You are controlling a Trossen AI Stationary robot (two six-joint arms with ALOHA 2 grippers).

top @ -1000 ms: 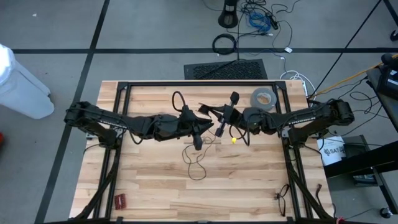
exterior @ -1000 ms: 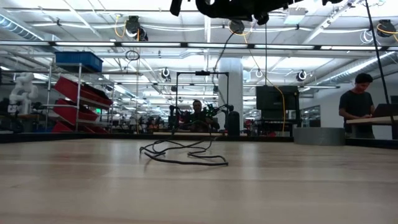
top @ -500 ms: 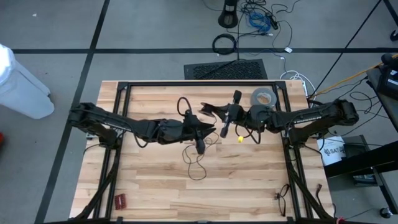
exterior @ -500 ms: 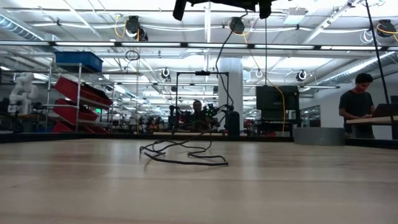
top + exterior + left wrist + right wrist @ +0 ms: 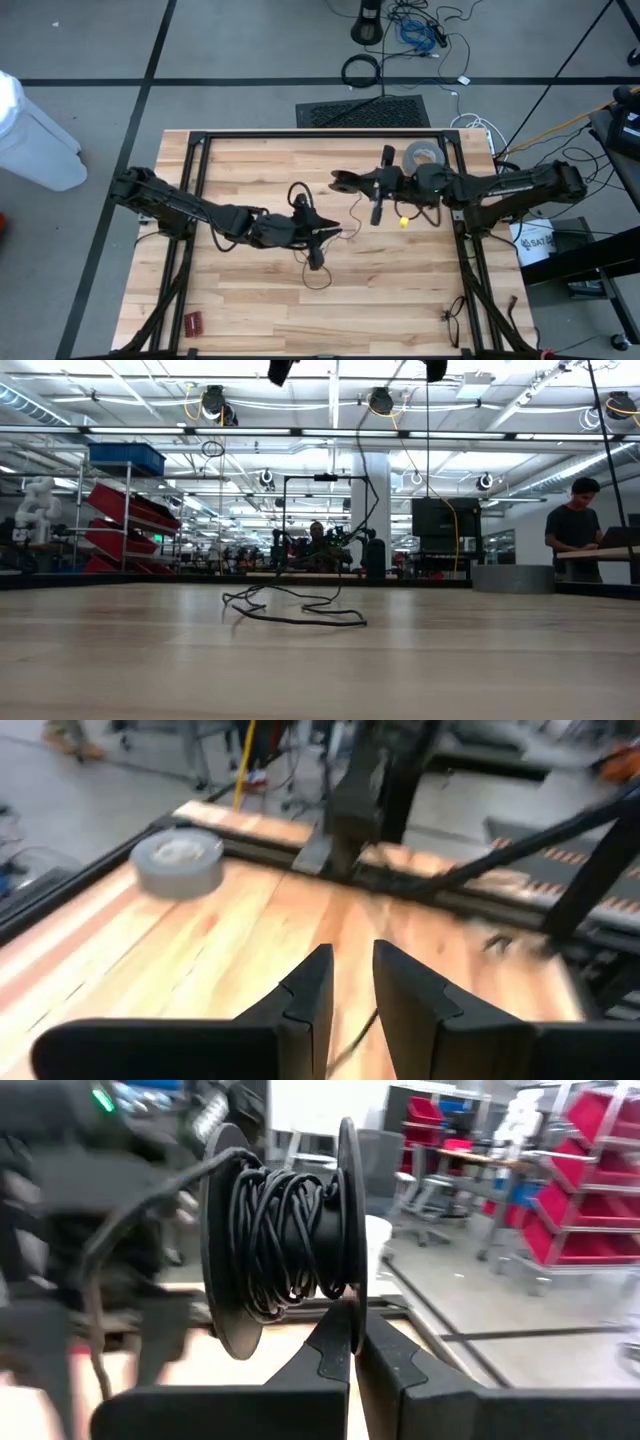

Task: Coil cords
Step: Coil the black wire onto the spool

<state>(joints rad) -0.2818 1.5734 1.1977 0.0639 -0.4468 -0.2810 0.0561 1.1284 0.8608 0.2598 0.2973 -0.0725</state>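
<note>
The cord is one thin black wire. Part of it is wound on a black two-flanged spool point(image 5: 285, 1230) that my right gripper point(image 5: 352, 1320) holds above the table's far middle point(image 5: 345, 182). A strand point(image 5: 348, 212) runs from the spool down to my left gripper point(image 5: 333, 236). It passes through the narrow gap between that gripper's open fingers point(image 5: 352, 982) as a dark line point(image 5: 352, 1038). The rest lies in loose loops on the wood point(image 5: 316, 274), point(image 5: 295, 610), and one strand point(image 5: 362, 510) rises from them. My right gripper pinches the rim of one spool flange point(image 5: 350, 1292) between its two shut fingers, at the flange's lower edge. The spool stands above the fingers, clear of the table, axis level. My left gripper has the cord between its fingers; whether they touch it I cannot tell.
A grey tape roll point(image 5: 422, 157) lies at the far right of the table, also in the left wrist view point(image 5: 178, 860). A black frame point(image 5: 320, 134) borders the table. A small red thing point(image 5: 192, 322) lies near left, a short black cable point(image 5: 452, 318) near right.
My left gripper has gone toward the table's near edge and sunk a little, taking the strand with it. My right gripper has drawn back toward the right edge and risen with the spool, rolling somewhat. The loops on the table have shifted slightly.
</note>
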